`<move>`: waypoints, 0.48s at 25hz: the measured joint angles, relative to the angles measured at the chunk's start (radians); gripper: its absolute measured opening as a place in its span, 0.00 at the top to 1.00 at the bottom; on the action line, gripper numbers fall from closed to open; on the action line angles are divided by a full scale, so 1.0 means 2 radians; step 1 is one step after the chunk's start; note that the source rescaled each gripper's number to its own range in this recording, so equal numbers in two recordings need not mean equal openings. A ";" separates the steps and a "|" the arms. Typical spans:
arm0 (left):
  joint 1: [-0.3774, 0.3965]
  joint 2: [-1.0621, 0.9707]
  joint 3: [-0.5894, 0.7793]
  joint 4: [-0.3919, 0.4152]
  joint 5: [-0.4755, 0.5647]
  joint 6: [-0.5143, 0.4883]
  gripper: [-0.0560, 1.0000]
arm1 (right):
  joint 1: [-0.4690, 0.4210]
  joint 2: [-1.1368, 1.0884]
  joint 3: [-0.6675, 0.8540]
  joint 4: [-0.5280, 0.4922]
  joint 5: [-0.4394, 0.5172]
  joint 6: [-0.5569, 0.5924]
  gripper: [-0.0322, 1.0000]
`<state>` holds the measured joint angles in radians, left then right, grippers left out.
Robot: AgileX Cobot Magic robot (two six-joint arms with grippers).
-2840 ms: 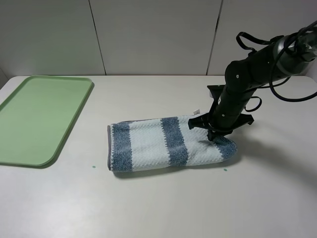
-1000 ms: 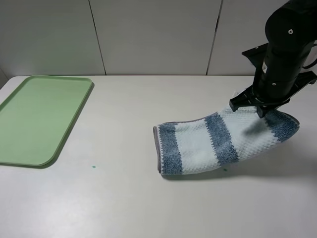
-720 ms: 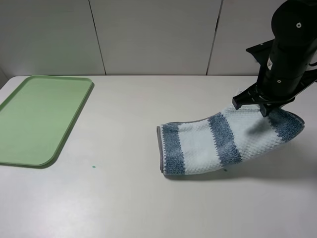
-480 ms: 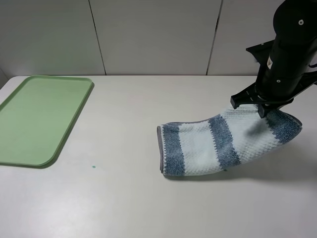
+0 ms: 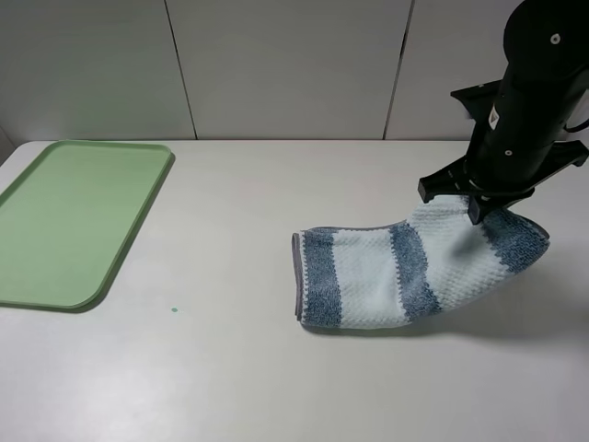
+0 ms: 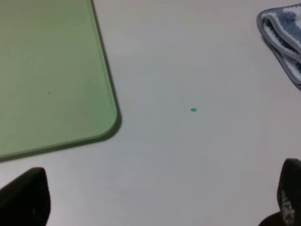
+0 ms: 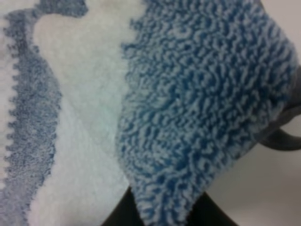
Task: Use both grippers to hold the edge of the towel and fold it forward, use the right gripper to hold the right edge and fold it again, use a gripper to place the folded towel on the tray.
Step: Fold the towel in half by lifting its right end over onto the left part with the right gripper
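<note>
From the high camera, the right end effector (image 5: 475,210) hides its fingertips behind its own black bracket (image 5: 440,187) and the raised end of the towel (image 5: 405,272). Its arm (image 5: 538,83) runs off the top and right edges, and the tray (image 5: 64,221) is cut by the left edge. In the left wrist view only 2 dark fingertips of the left end effector (image 6: 155,197) show, both clipped, and just 1 corner of the towel enters. The right wrist view is a blurred close-up of cloth, where a grey loop (image 7: 282,136) is clipped by the edge.

Tray (image 5: 74,221) far L, towel (image 5: 368,276) mid-R.
</note>
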<state>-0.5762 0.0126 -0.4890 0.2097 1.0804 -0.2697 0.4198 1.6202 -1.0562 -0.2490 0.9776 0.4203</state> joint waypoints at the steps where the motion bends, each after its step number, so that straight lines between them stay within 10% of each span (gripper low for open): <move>1: 0.000 0.000 0.000 0.000 0.000 0.000 0.04 | 0.006 0.000 0.000 0.000 0.000 0.002 0.94; 12: 0.000 0.000 0.000 0.000 0.000 0.000 0.04 | 0.039 0.000 0.000 0.004 -0.008 0.035 0.94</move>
<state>-0.5762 0.0126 -0.4890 0.2097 1.0804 -0.2697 0.4982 1.6202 -1.0562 -0.2407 0.9613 0.4896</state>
